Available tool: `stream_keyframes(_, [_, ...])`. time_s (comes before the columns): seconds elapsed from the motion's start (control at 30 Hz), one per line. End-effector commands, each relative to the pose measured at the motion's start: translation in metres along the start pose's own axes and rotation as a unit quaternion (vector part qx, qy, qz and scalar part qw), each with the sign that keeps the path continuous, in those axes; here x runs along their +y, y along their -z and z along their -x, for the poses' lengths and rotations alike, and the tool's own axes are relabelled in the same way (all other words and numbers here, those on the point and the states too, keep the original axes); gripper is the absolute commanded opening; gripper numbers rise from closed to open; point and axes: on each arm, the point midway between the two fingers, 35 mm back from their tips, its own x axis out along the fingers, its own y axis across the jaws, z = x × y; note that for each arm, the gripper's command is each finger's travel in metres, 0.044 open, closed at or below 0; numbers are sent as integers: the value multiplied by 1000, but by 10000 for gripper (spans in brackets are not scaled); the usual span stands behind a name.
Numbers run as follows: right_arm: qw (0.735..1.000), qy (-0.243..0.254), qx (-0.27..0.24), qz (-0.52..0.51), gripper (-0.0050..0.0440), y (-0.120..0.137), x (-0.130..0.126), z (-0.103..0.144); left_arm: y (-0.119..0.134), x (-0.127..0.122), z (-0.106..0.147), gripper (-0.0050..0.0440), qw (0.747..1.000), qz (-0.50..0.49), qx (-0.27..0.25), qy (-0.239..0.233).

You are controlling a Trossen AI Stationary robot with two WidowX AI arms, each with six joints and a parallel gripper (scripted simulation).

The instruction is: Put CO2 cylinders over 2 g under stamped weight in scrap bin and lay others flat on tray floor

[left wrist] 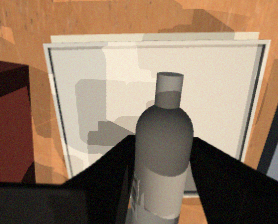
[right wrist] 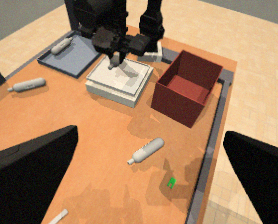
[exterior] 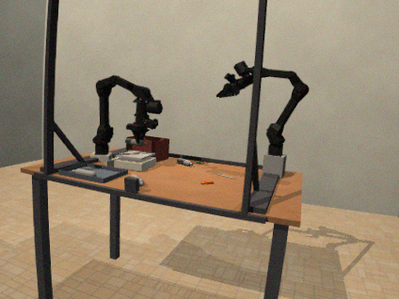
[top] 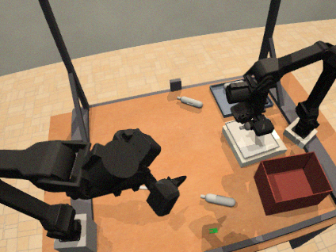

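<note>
So you're working in front of a plain, grey-beige wall (top: 158,18) (exterior: 188,36), kinda mottled, with a darker grey stretch sitting off to one side in the exterior view. Pale tan tiles are covering the floor (top: 28,101) (exterior: 155,247), and your orange-brown table (top: 139,121) (exterior: 174,186) is standing on dark legs, throwing soft-brown shadows across them.

Matt, smooth grey cylinder (top: 220,200) (right wrist: 149,150).

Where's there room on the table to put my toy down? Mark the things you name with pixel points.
There's bare wood in the middle, between the scale (top: 273,155) (right wrist: 94,95), the cylinder near the bin (top: 220,200) (right wrist: 149,150) and the cylinder near the far edge (top: 191,102) (right wrist: 30,85). It's crowded at the scale, where a claw (top: 250,126) (right wrist: 114,62) holds another cylinder above it.
</note>
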Motion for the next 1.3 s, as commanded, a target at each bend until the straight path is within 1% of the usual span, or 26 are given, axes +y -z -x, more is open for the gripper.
stream_keyframes(0.0, [1000, 3, 15, -10, 440, -1, 7, -45, 1, -2, 4, -50, 1000, 2, -18, 0])
stream_keyframes(0.1, [999, 6, 29, -21, 440, 2, 23, -79, 1, -2, -4, -50, 1000, 2, -13, -1])
stream_keyframes(0.17, [999, 6, 29, -21, 440, 2, 23, -79, 1, -2, -4, -50, 1000, 2, -13, -1])
stream_keyframes(0.2, [999, 10, 24, -22, 440, -1, 28, -89, 0, -1, -6, -50, 1000, 3, -13, -1])
stream_keyframes(0.27, [999, 13, 31, -30, 440, 2, 44, -111, 0, -1, -11, -50, 1000, 3, -13, -1])
stream_keyframes(0.37, [999, 18, 31, -37, 440, 5, 63, -135, 0, -1, -14, -50, 1000, 3, -13, -1])
stream_keyframes(0.43, [999, 21, 23, -40, 440, 4, 74, -145, 0, -1, -14, -50, 1000, 3, -13, -1])
stream_keyframes(0.53, [999, 24, 0, -43, 440, -4, 84, -154, -1, -1, -13, -50, 1000, 3, -17, 0])
stream_keyframes(0.6, [999, 25, -9, -44, 440, -7, 87, -157, -2, -1, -12, -50, 1000, 3, -18, 0])
stream_keyframes(0.9, [999, 26, -14, -44, 440, -11, 87, -157, -2, -1, -12, -50, 1000, 2, -18, 0])
stream_keyframes(1.27, [999, 25, -20, -42, 440, -15, 86, -153, 6, 0, -34, -50, 1000, 3, -13, -1])
